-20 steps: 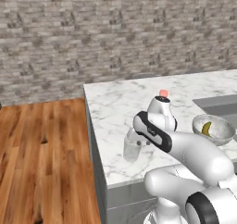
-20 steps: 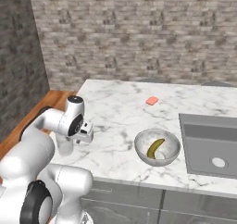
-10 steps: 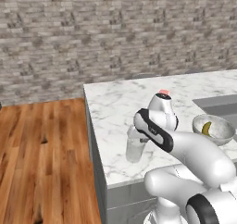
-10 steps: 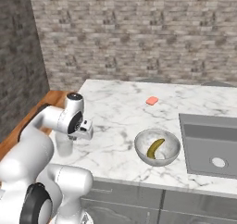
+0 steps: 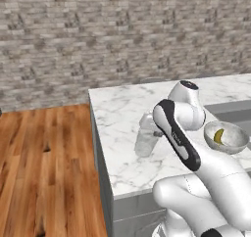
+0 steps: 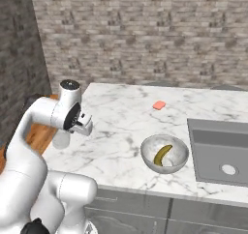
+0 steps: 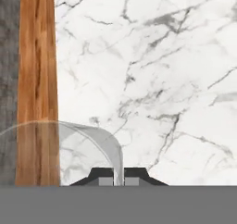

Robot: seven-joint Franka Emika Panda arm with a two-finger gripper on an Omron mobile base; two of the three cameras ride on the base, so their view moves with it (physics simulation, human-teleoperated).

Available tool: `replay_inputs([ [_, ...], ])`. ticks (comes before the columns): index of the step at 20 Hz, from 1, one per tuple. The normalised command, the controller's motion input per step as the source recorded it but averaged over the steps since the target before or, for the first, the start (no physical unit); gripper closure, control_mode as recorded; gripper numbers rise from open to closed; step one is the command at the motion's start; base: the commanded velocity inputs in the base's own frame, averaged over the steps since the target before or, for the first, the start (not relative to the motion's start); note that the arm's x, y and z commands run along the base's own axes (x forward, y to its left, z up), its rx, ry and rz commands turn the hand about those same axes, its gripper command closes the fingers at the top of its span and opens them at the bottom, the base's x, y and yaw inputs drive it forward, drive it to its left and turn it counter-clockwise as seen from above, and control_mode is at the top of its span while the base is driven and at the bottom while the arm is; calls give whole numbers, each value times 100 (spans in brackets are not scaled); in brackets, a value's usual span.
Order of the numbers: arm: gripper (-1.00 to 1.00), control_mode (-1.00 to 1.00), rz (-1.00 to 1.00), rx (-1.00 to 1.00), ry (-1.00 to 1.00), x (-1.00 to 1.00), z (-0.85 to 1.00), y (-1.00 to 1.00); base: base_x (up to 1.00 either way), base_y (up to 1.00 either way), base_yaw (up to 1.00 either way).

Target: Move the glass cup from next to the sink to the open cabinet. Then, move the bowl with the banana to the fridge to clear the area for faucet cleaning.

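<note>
The glass cup [image 5: 145,144] is held just above the marble counter [image 5: 122,108] close to its left edge, and shows clear and pale beside the arm [image 6: 61,139]. My gripper [image 7: 119,179] comes down on it from above and is shut on the cup's rim [image 7: 104,140], which runs between the two finger tips. A grey bowl [image 6: 180,151] holding the banana [image 6: 162,154] sits further right, just left of the sink; from the other side the bowl [image 5: 238,142] lies past my arm. The open cabinet and the fridge are out of view.
The steel sink [image 6: 223,153] is sunk into the counter's right side. A small pink sponge [image 6: 159,105] lies toward the brick back wall. Wooden floor [image 5: 44,162] drops away left of the counter edge, right beside the cup.
The jaws have closed onto the cup's rim. The arm and the cup have risen a little.
</note>
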Motion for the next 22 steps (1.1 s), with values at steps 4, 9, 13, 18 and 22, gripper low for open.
replay_inputs([
  [4, 100, -100, -30, 27, -4, -65, 54, -23, 0, 0, 0],
  [9, 100, 100, -20, 13, 0, -30, 7, -14, -44, -21, -39],
  [13, 100, 100, 0, 0, 0, 0, 0, 0, -50, -9, -79],
  [18, 100, 100, 0, 0, 0, 0, 0, 0, -32, 0, -88],
  [22, 100, 100, 0, 0, 0, 0, 0, 0, -2, 0, -98],
])
